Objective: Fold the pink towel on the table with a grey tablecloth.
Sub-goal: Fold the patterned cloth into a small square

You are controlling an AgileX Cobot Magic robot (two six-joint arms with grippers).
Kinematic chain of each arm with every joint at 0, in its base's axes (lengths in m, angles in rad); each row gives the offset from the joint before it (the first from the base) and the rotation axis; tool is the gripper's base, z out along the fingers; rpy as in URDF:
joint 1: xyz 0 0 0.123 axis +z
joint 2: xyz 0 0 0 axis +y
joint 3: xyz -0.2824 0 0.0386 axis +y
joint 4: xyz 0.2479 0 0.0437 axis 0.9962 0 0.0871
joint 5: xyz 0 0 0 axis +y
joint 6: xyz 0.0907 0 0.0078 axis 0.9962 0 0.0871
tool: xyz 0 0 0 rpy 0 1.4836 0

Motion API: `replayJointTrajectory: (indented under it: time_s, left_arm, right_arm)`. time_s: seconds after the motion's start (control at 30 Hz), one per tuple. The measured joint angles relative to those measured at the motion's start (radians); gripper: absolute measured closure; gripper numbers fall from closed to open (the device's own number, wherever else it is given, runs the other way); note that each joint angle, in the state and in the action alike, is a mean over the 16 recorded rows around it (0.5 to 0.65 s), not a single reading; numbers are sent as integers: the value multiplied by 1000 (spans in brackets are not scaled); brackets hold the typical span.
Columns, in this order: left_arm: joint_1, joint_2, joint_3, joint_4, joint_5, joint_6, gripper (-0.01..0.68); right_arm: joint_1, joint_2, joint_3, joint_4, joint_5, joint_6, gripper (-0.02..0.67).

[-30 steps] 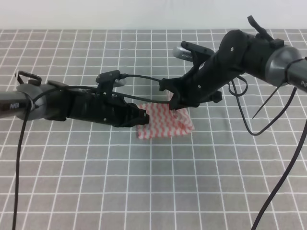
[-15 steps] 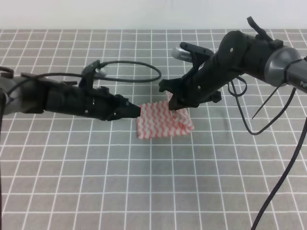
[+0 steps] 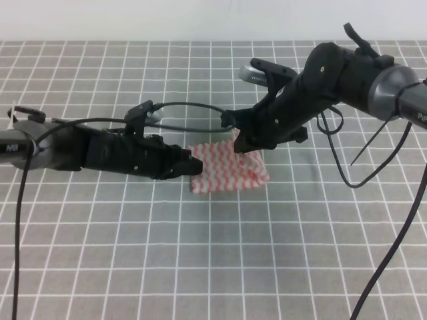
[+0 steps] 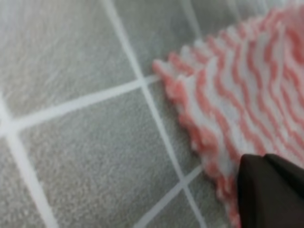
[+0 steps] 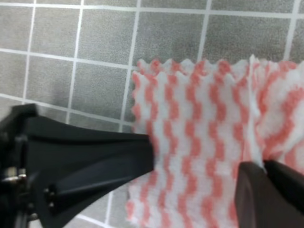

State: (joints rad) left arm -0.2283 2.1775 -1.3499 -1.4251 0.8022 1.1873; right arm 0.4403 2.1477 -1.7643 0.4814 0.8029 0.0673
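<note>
The pink towel (image 3: 227, 170) lies folded into a small rectangle in the middle of the table with a grey tablecloth (image 3: 200, 267). My left gripper (image 3: 195, 165) reaches in from the left, shut on the towel's left edge. The right wrist view shows it as a black wedge (image 5: 142, 154) overlapping the zigzag cloth (image 5: 190, 137). One dark fingertip (image 4: 268, 190) rests on the towel (image 4: 237, 95) in the left wrist view. My right gripper (image 3: 242, 143) is shut on the towel's far right corner, which stands slightly raised. Its finger (image 5: 273, 190) sits at a fold in the cloth.
A black cable loop (image 3: 193, 108) arcs above the left arm behind the towel. Another cable (image 3: 347, 175) hangs from the right arm toward the table's right side. The tablecloth ends at a white wall (image 3: 133, 20) at the back.
The left arm drew back and up to the towel's far left corner, then came down again onto the left edge. The right gripper and the towel have barely moved.
</note>
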Motion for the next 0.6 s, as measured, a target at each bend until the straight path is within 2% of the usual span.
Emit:
replayJointTrajectory:
  time_s: [0.6]
  left_arm:
    - [-1, 34, 0, -18, 0, 1, 674]
  right_arm:
    - [38, 1, 0, 77, -27, -31, 661]
